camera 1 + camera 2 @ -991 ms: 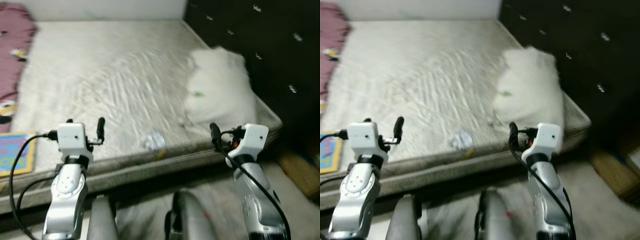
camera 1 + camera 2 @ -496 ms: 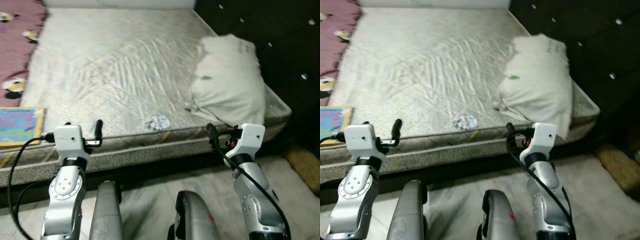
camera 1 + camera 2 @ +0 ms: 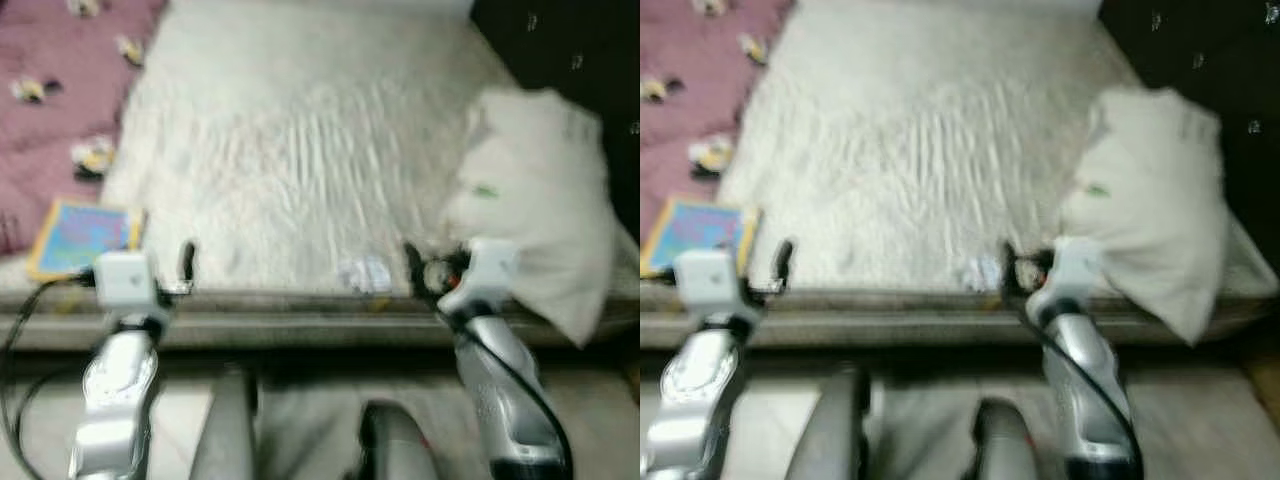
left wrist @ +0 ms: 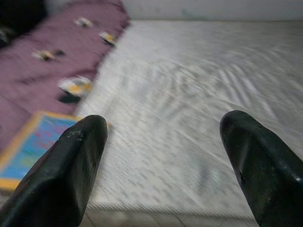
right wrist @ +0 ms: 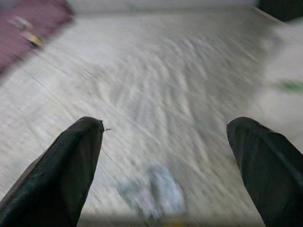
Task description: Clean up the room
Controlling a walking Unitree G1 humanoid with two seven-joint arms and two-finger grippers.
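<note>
The head views are blurred. They show a bare mattress (image 3: 300, 150) with a white pillow (image 3: 540, 220) on its right side, a purple blanket (image 3: 60, 80) at the left and a colourful book (image 3: 80, 238) near the front edge. A small crumpled wrapper (image 3: 365, 272) lies near the front edge, just beside the right gripper (image 5: 165, 161). The right wrist view shows this wrapper between its two fingers, which stand wide apart. The left gripper (image 4: 161, 156) is also wide, empty, facing the bare mattress, with the book and blanket off to the left. Compared with half a second ago, the camera is closer to the bed and more blurred.
</note>
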